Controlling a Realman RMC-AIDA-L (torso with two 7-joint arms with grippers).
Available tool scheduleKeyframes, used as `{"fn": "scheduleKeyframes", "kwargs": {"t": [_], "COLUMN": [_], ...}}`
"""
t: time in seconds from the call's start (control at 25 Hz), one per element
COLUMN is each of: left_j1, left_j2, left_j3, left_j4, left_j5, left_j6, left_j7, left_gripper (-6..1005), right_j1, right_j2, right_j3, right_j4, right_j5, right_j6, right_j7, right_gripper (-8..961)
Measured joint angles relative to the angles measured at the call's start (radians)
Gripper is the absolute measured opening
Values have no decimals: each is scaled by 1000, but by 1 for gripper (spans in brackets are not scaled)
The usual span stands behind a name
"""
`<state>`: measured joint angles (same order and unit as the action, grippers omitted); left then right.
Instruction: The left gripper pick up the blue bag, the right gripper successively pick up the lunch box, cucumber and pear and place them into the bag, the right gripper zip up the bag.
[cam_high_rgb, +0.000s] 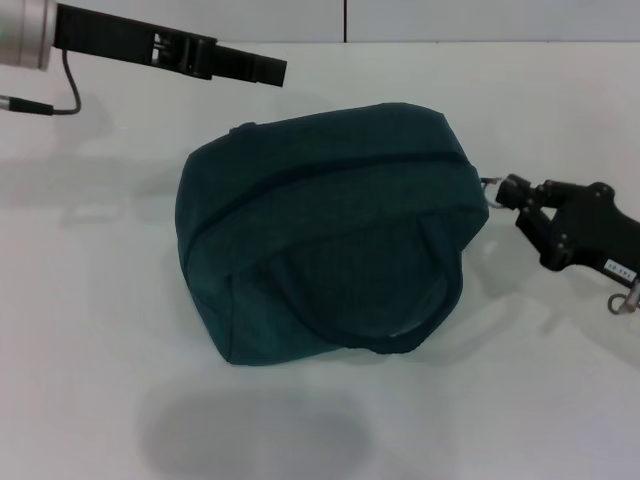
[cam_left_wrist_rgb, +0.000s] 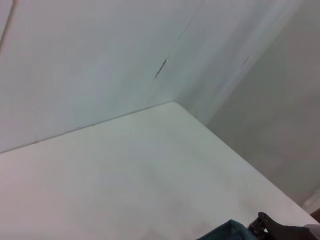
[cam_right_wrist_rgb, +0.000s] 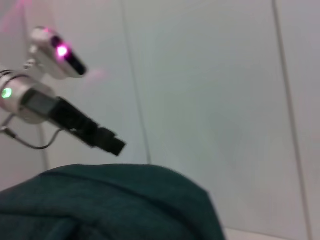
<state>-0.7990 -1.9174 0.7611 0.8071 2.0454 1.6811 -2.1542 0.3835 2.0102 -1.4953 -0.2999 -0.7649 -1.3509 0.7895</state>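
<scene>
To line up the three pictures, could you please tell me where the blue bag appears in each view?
Head view: the blue bag sits mid-table, zipped, between both arms.
Left wrist view: only a teal corner shows at the lower edge.
Right wrist view: it fills the lower part.
Shared landmark: the left tool, also in the right wrist view.

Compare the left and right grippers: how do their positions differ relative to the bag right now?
The left gripper hangs above and behind the blue bag, clear of it; the right gripper sits at the bag's right end, by the zipper pull. Left points inward from upper left; right is lower, clear of the table. Both are black.
</scene>
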Motion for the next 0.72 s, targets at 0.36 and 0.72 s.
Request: {"fn": "scheduleKeyframes", "kwargs": {"t": [0.36, 0.72], "left_j1": [8, 45], "left_j2": [-10, -13], "left_j3": [-12, -13], "left_j4": [2, 3], "left_j5": [-10, -67], "left_j6": [0, 0], "left_j7": [13, 59], "left_gripper": [260, 269], "right_j1": [4, -10], "right_j2": [5, -1], "right_j3": [38, 140], "right_j4": [-2, -9], "right_j5": [2, 4], "right_j6": [80, 97], "right_j7": [-25, -38], "right_gripper": [200, 584]}}
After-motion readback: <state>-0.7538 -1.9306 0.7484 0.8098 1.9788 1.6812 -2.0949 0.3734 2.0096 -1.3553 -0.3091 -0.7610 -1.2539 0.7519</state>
